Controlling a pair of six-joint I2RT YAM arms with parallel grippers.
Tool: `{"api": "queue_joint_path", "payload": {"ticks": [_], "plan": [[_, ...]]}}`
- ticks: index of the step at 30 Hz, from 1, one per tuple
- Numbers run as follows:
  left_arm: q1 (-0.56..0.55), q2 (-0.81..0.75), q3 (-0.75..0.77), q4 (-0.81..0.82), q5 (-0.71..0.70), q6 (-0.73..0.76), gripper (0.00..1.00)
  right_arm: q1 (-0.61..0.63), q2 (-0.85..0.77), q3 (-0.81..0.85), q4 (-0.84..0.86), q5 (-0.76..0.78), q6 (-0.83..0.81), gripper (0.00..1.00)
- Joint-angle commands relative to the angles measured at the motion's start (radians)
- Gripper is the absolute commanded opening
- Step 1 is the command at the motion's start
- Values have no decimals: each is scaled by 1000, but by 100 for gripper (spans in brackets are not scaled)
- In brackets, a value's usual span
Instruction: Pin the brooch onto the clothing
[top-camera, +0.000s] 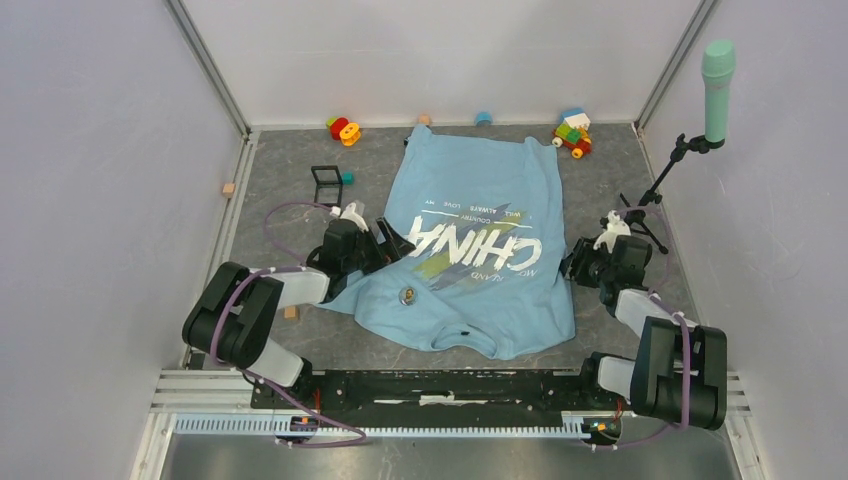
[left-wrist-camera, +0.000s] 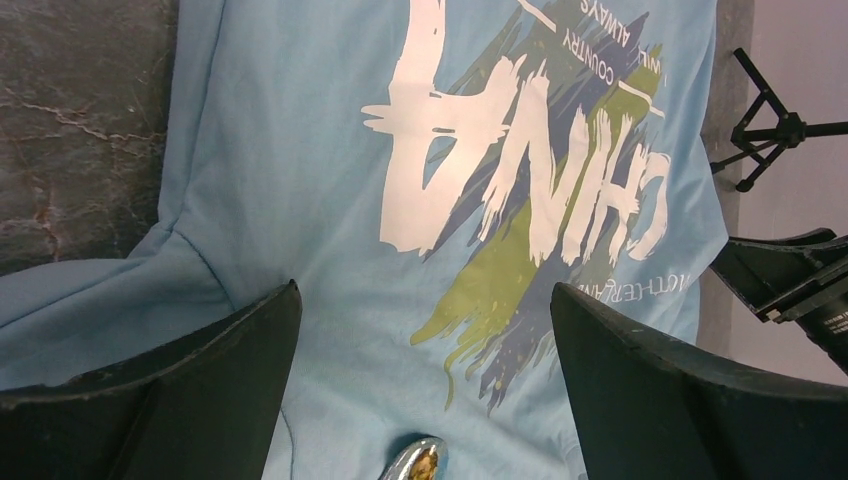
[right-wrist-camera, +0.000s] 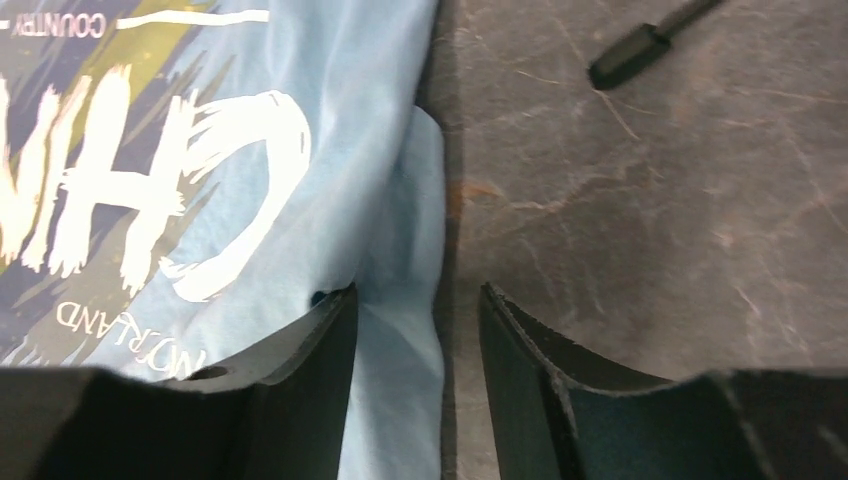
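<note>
I noted bare grey table (top-camera: 290, 190) on both sides of the light blue T-shirt (top-camera: 470, 250); its right edge ran between the parted fingers of the right gripper (right-wrist-camera: 415, 300), and a black microphone stand (top-camera: 655, 190) stood close behind that arm. The brooch (left-wrist-camera: 420, 462) was a small round silvery disc with a golden glint, lying on the shirt on the near side of the white CHINA print. It lay on the near side of the wide-spread fingers of the left gripper (left-wrist-camera: 425, 300), touching neither.

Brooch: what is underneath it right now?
The brooch lies on top of the T-shirt, on plain blue fabric. Its underside is covered by the disc itself, so whether the pin pierces the cloth cannot be seen.
</note>
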Motion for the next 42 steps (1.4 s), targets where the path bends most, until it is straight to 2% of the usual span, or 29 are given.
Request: {"api": "queue_joint_path", "payload": {"ticks": [1,2,3,6,8,11,14,15,17,19,20,22,24,26,32,35,38,42], "plan": [[3,-28,29,-64,8,59,100,36,63,22,60,-73,-1,50],[3,-29,29,-69,3,63,100,39,79,25,70,-82,7,45],[4,-28,27,-72,-4,65,100,41,90,28,74,-88,17,35],[6,-37,12,-86,-37,65,100,40,43,45,28,-17,39,2],[5,-47,2,-101,-66,69,100,39,-57,77,-75,133,39,0],[7,-54,-3,-127,-89,82,100,40,-250,118,-224,435,34,0],[7,-55,-9,-130,-82,85,100,39,-424,113,-292,632,42,0],[7,-54,-11,-127,-77,85,100,39,-470,106,-305,659,45,5],[8,-48,-14,-120,-66,85,100,39,-537,78,-321,698,48,45],[7,-43,-13,-116,-53,87,100,40,-567,51,-326,727,43,73],[7,-43,-14,-112,-44,88,100,39,-572,45,-329,731,38,81],[7,-49,-11,-105,-33,92,100,40,-558,38,-331,726,28,91],[7,-58,-3,-107,-29,104,100,39,-517,33,-326,706,28,96],[7,-66,18,-127,-20,125,100,40,-459,32,-311,648,23,96],[-26,-167,97,-232,-25,242,100,21,-378,-14,-256,539,91,87],[-111,-245,131,-305,-110,297,100,-12,-402,-35,-254,550,99,86],[-250,-306,165,-345,-180,361,100,-50,-424,-38,-265,528,96,91],[-459,-291,177,-247,-165,403,100,-65,-457,-22,-294,520,96,93]]}}
